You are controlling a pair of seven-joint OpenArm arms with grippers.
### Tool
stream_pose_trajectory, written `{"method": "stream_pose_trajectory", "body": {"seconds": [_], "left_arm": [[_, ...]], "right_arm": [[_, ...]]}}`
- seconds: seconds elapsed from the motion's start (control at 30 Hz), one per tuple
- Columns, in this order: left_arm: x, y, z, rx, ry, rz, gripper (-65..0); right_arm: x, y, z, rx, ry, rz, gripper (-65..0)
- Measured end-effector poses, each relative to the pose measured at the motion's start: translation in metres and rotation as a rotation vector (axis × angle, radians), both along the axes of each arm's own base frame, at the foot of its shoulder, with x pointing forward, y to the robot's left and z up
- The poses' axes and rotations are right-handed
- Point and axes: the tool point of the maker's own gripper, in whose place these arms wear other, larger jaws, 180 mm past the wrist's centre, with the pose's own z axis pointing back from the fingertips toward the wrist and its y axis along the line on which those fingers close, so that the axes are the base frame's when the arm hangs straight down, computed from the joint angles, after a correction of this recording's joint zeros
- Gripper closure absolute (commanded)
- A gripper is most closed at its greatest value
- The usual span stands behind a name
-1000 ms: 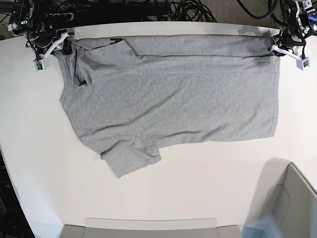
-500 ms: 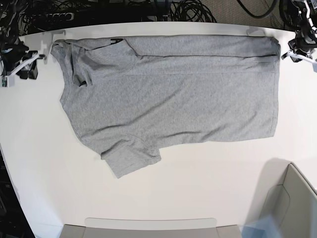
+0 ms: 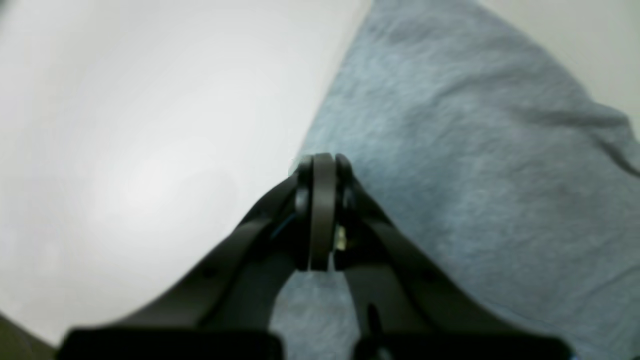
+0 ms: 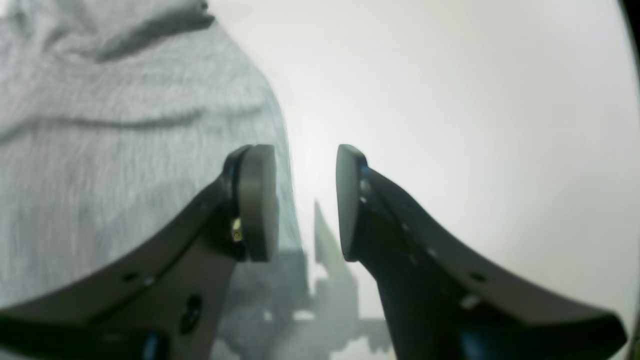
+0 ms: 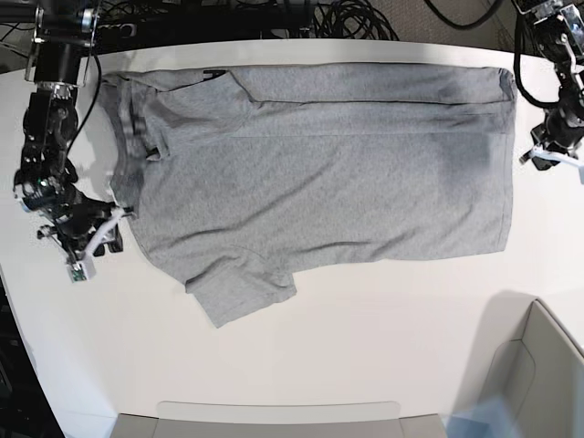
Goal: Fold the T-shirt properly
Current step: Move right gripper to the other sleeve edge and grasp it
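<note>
Lying flat on the table (image 5: 365, 319), the T-shirt (image 5: 319, 173) runs lengthwise between my pincers: the spread right pincer (image 5: 91, 239) beside its collar-end edge, the left pincer (image 5: 547, 157), pressed together, off its hem.

You're in a robot lab setup: bare white tabletop (image 5: 365, 365), tangle of black cables (image 5: 347, 18) bunched past its far edge, grey bins (image 5: 538, 374) at the near edge and near right corner.
</note>
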Motion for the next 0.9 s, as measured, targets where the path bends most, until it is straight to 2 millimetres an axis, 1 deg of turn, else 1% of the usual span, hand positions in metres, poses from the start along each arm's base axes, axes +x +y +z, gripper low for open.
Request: {"method": "stream_pose_trajectory", "body": {"seconds": [0.07,0.13,0.17,0.23,0.3,0.33,0.4,0.5,0.53,0.6,0.67,0.73,0.83,0.9], "left_arm": [[-0.001,0.002,0.001,0.009,0.003,0.006,0.0],[-0.004,0.001,-0.003,0.003,0.019,0.005,0.0],[-0.004,0.0,-0.003,-0.001,0.02,0.005,0.0],[-0.002,-0.007,-0.007,-0.004,0.031,-0.019,0.0],[0.001,-0.016,-0.012,-0.014,0.04,-0.047,0.0],[0.002,-0.021,-0.014,-0.022,0.041,-0.056,0.0],[0.003,-0.025,-0.016,-0.027,0.048,-0.07,0.0],[0.003,-0.027,-0.017,-0.023,0.055,-0.079,0.0],[0.004,-0.029,-0.018,-0.025,0.056,-0.085,0.0],[0.004,-0.032,-0.02,-0.031,0.06,-0.092,0.0],[0.004,-0.036,-0.022,-0.046,0.056,-0.088,0.0],[0.003,-0.036,-0.023,-0.046,0.057,-0.086,0.0],[0.013,-0.035,-0.016,-0.043,0.027,-0.085,0.0],[0.019,-0.036,-0.012,-0.042,0.011,-0.087,0.0]], "right_arm": [[0.02,0.021,-0.01,0.045,0.014,0.02,-20.6],[0.039,0.037,-0.019,0.089,-0.013,0.032,-20.6],[0.045,0.043,-0.028,0.093,0.002,0.043,-20.6],[0.049,0.05,-0.054,0.091,0.05,0.06,-20.6],[0.047,0.05,-0.08,0.079,0.117,0.059,-20.6],[0.048,0.05,-0.088,0.09,0.118,0.057,-20.6],[0.055,0.051,-0.09,0.12,0.108,0.038,-20.6],[0.053,0.057,-0.093,0.131,0.114,0.031,-20.6],[0.049,0.059,-0.094,0.129,0.12,0.037,-20.6],[0.035,0.066,-0.096,0.116,0.144,0.065,-20.6],[0.013,0.074,-0.096,0.087,0.172,0.105,-20.6],[-0.013,0.087,-0.097,0.067,0.189,0.15,-20.6],[-0.052,0.107,-0.096,0.047,0.243,0.216,-20.6],[-0.067,0.115,-0.092,0.052,0.245,0.234,-20.6]]}}
